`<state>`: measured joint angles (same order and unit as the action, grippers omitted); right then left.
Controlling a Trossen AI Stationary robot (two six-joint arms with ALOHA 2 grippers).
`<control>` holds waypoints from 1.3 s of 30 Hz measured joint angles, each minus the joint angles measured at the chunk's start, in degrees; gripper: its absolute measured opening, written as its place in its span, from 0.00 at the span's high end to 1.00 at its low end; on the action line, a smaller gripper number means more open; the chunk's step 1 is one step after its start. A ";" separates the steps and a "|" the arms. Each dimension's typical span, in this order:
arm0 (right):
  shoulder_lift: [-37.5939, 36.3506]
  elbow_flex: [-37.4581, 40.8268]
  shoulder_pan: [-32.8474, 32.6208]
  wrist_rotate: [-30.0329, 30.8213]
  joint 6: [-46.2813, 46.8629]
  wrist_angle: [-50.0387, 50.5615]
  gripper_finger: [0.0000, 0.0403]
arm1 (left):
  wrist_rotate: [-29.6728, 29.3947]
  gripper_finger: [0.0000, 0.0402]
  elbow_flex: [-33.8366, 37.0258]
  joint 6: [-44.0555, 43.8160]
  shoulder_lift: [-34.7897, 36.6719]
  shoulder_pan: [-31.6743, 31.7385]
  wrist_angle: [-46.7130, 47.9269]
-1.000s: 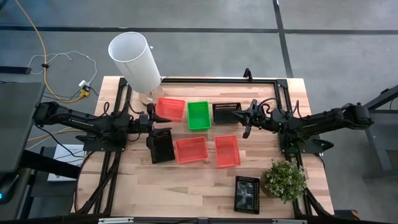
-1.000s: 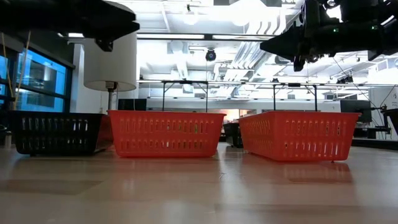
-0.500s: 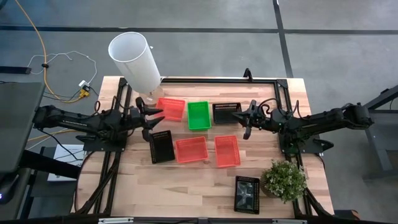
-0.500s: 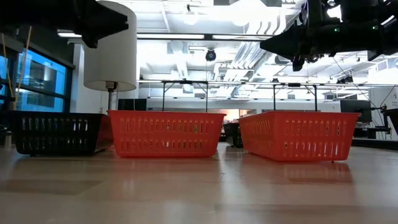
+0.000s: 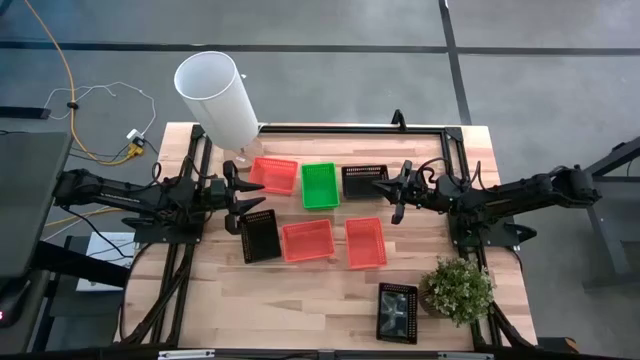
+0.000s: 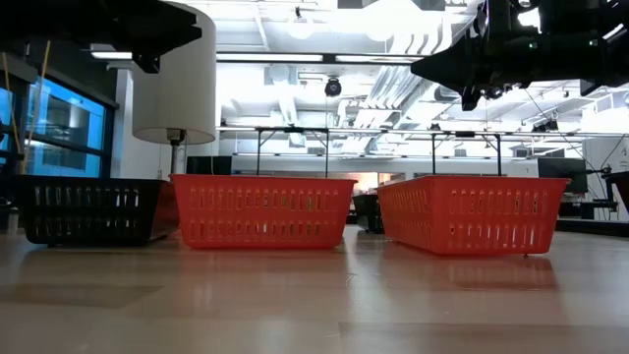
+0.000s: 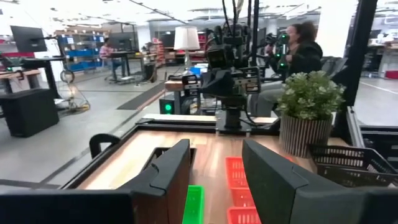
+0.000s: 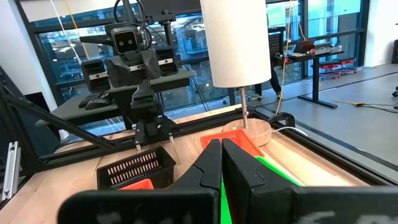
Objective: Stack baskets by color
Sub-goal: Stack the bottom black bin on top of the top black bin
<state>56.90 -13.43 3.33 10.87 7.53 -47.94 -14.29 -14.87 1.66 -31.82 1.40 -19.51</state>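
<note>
— How do the claws stand?

— The left gripper (image 5: 247, 195) hangs above the wooden table (image 5: 300, 290), its fingers (image 7: 168, 171) parted with a clear gap and nothing between them. It sits just beside the black basket (image 5: 261, 235) at the left of the front row and touches no basket. The right gripper (image 5: 385, 193) has its fingers (image 8: 214, 163) pressed together, empty, over the black basket (image 5: 364, 180) in the back row.

— And the baskets?

— Back row: a red basket (image 5: 274, 175), a green basket (image 5: 320, 186), then that black one. Front row: the black basket at the left, then two red baskets (image 5: 308, 240) (image 5: 365, 243) side by side. Another black basket (image 5: 397, 312) lies near the front edge, just beside the potted plant (image 5: 458, 290).

— What are they like?

— Shallow plastic rectangles; the low view shows slotted walls on a red one (image 6: 262, 209). A smooth white cylinder (image 5: 217, 97) stands at the back left corner.
</note>
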 joint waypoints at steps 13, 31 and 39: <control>0.00 0.00 0.00 0.02 1.11 0.02 1.00 | -1.61 0.60 0.00 0.05 -2.31 -0.78 0.00; 0.02 0.00 0.00 0.02 1.54 0.34 1.00 | -1.46 0.58 0.00 0.03 -2.33 -0.78 0.22; 0.03 -5.58 -1.42 -7.18 7.41 7.87 0.91 | -1.35 0.58 0.00 0.03 -2.35 -0.78 0.15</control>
<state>56.93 -19.01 1.92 3.69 14.94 -40.07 -15.64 -14.87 1.69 -34.17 0.62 -19.35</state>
